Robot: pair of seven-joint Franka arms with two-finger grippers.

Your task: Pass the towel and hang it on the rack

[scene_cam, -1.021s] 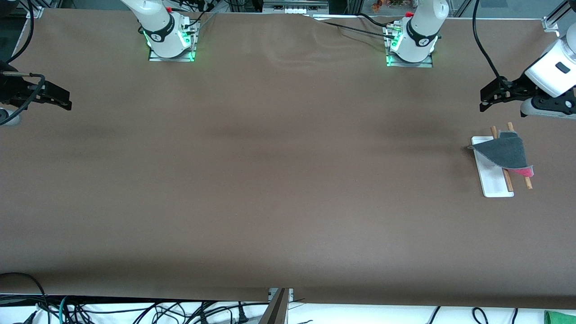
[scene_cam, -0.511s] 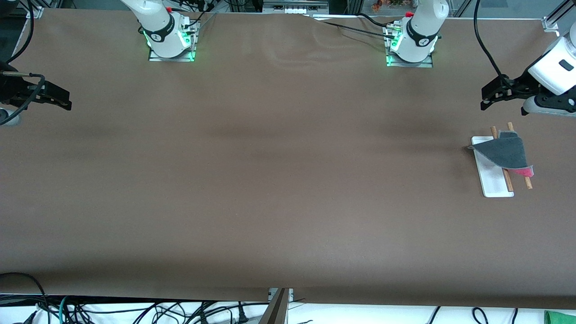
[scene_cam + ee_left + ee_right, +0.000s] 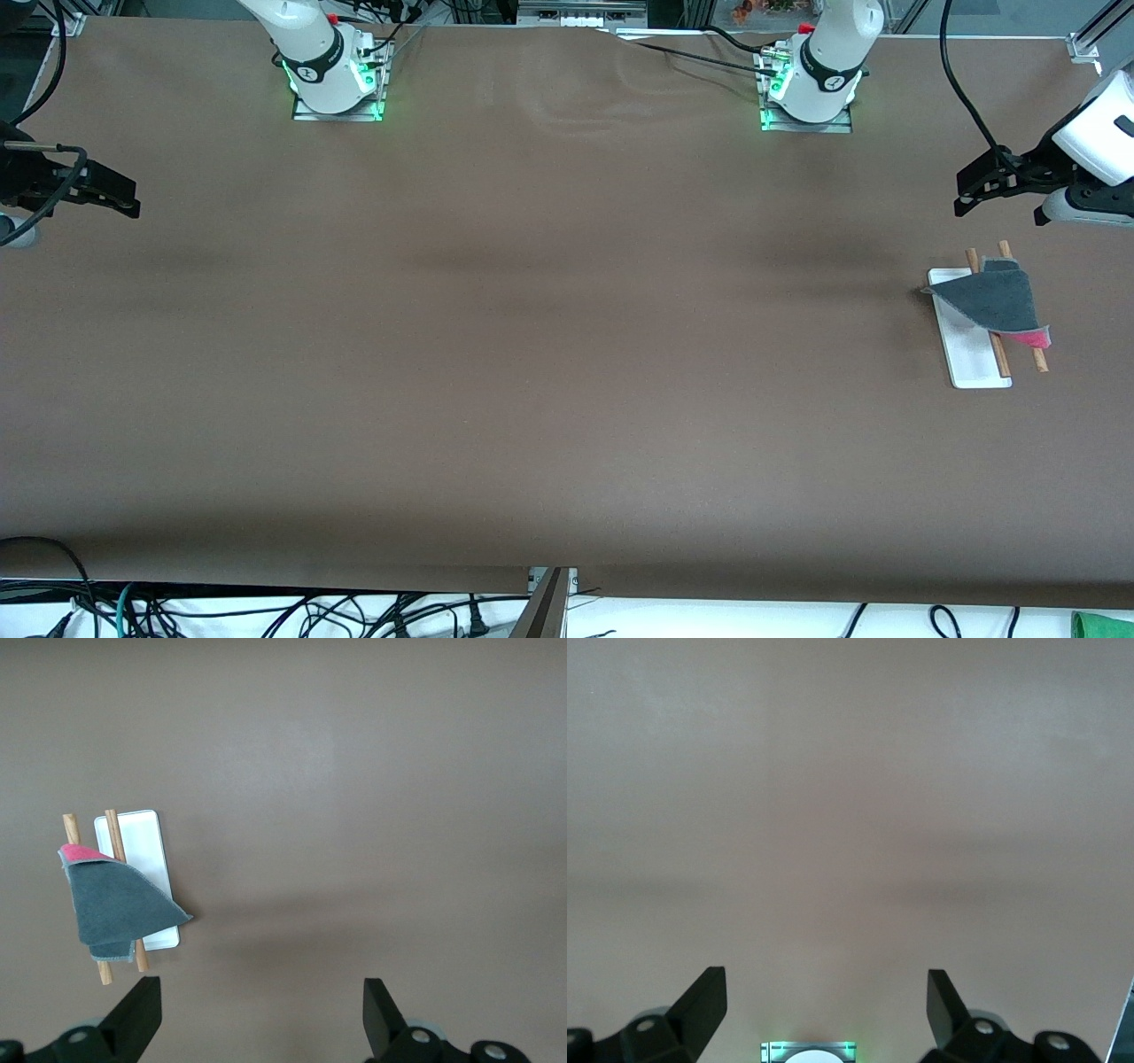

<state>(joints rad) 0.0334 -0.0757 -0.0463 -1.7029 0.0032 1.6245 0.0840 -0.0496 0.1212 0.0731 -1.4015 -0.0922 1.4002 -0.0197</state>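
The towel (image 3: 997, 299), dark grey side up with a pink-red corner showing, hangs over the two wooden rods of the rack (image 3: 973, 354) at the left arm's end of the table. It also shows in the left wrist view (image 3: 115, 908), draped on the rack (image 3: 143, 846). My left gripper (image 3: 968, 190) is open and empty, up in the air above the table beside the rack; its view (image 3: 261, 1019) shows bare table between the fingers. My right gripper (image 3: 124, 197) is open and empty, raised at the right arm's end of the table, and waits (image 3: 827, 1014).
The brown table (image 3: 532, 354) stretches between the two arms. The arm bases (image 3: 337, 80) stand along the table edge farthest from the front camera. Cables lie off the table edge nearest the front camera.
My left gripper has barely moved. The towel, the rack and the right arm have not moved.
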